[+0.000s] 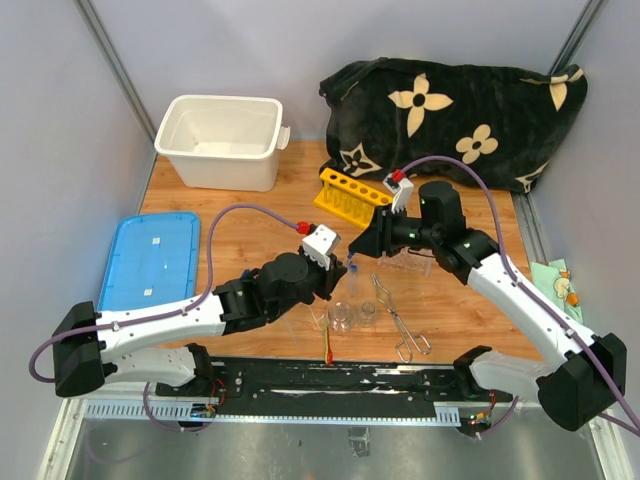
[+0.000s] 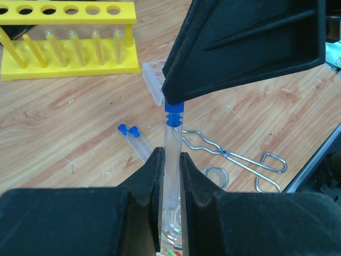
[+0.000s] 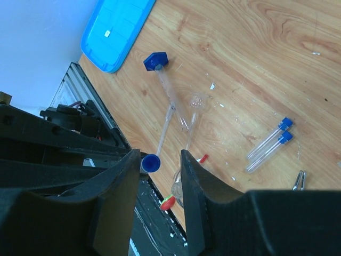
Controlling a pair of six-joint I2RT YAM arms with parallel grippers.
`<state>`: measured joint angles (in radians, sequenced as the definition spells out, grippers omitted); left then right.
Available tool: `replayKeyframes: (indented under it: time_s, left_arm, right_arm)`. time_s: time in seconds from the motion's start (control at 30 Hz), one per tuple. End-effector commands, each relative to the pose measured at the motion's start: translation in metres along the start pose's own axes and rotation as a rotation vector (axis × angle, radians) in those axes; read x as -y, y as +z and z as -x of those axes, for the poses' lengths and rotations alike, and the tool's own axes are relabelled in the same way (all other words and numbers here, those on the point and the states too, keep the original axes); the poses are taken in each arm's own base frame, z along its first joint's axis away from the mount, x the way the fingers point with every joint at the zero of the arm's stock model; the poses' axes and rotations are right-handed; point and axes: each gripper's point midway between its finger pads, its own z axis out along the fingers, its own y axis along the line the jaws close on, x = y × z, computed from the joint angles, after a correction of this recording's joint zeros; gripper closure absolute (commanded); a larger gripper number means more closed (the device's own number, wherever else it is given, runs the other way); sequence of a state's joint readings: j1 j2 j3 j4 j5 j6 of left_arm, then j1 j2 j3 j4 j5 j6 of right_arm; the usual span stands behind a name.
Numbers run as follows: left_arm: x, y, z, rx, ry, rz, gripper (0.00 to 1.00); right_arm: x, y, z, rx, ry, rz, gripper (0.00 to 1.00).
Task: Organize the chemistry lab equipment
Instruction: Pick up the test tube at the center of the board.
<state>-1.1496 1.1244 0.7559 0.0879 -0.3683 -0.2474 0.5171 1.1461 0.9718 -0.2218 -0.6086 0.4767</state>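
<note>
The left gripper (image 2: 171, 160) is clamped on 1 blue-capped clear tube (image 2: 171, 130), holding it upright. The right gripper (image 3: 158, 165) sits half-open around its blue cap (image 3: 151, 162), with a gap on 1 side. 2 spare tubes (image 3: 269, 144) lie on the table (image 3: 256, 64) nearby.

Light was bright, even | shadows soft | top view sharp | left gripper (image 2: 170, 154) blurred at 6 o'clock, wrist view

A robot test bench is shown: a wooden table (image 1: 450, 310) is walled by grey panels (image 1: 60, 120), two robot arms (image 1: 160, 320) are bolted at its edge, and a yellow tube rack (image 1: 350, 195) is set out.
</note>
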Motion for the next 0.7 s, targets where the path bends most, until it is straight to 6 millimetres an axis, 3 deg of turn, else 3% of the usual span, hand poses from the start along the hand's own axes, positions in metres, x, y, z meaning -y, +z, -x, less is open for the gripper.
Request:
replayKeyframes:
  time_s: [0.0,0.67]
  left_arm:
    - [-0.003,-0.002,0.01,0.041,-0.007,0.02,0.93]
    - [-0.003,-0.004,0.021,0.073,-0.009,0.029,0.93]
  right_arm:
    - [-0.021,-0.007,0.006,0.013,-0.017,0.048,0.63]
    - [-0.023,0.002,-0.002,-0.013,0.002,0.085,0.69]
